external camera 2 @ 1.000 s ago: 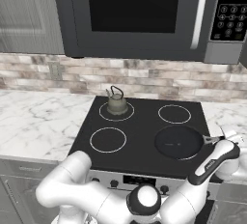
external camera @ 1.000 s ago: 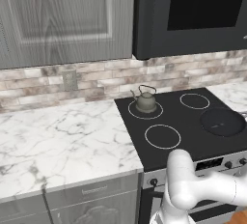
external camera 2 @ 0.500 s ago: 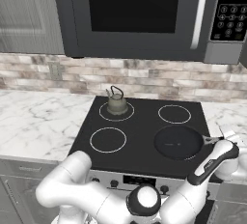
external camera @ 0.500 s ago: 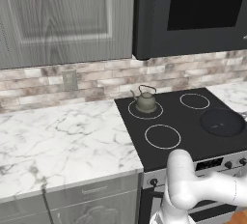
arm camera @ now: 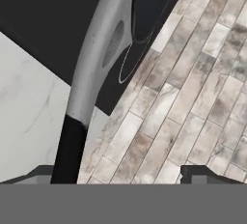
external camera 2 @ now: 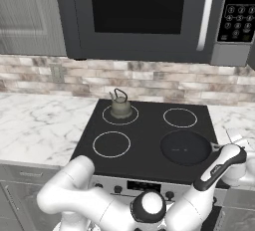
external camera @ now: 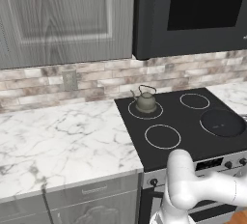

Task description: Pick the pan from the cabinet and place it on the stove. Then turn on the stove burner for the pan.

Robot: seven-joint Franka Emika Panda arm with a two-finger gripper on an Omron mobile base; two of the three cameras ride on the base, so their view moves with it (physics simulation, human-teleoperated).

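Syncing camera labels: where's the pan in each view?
Left base view: the pan sits on the stove's front right burner, near the right edge of the picture.
Right base view: the pan is right of center, on the same front right burner.
Hand view: the pan is at top center, its grey handle running down toward the bottom left.
Shared landmark: the brick backsplash.

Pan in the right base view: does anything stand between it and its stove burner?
Nothing visible does. The pan lies flat on the front-right burner spot of the stove. The kettle stands well apart on the rear-left ring.
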